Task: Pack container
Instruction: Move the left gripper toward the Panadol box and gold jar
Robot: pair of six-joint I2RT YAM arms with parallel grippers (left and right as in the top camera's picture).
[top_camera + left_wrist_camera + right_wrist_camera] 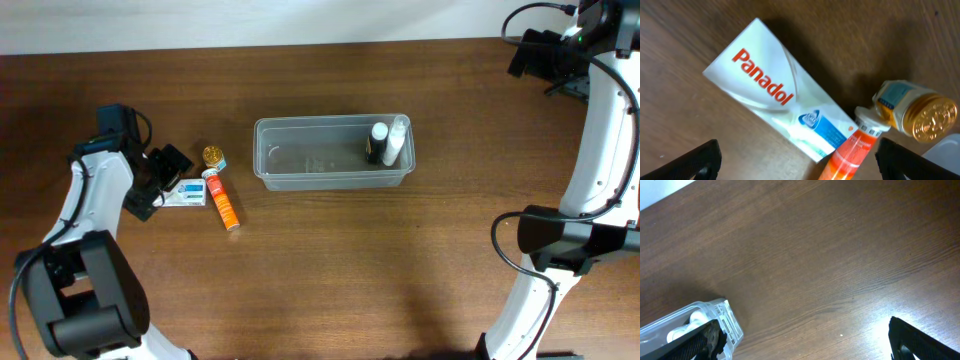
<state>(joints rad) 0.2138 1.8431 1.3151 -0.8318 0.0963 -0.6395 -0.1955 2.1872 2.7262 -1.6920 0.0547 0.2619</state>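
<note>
The clear container [300, 155] stands mid-table; a white-capped black bottle [377, 142] and a white bottle [397, 141] stand in its right end. Its corner shows in the right wrist view [722, 320]. A white Panadol box [187, 193] [775, 100], an orange tube [224, 205] [850, 155] and a small gold-lidded jar [213, 156] [920, 112] lie left of it. My left gripper [160, 180] [797, 165] is open, hovering over the Panadol box. My right gripper [530, 50] [805, 340] is open and empty, high at the far right.
The table's far edge meets a white wall along the top. Bare wood lies in front of the container and to its right.
</note>
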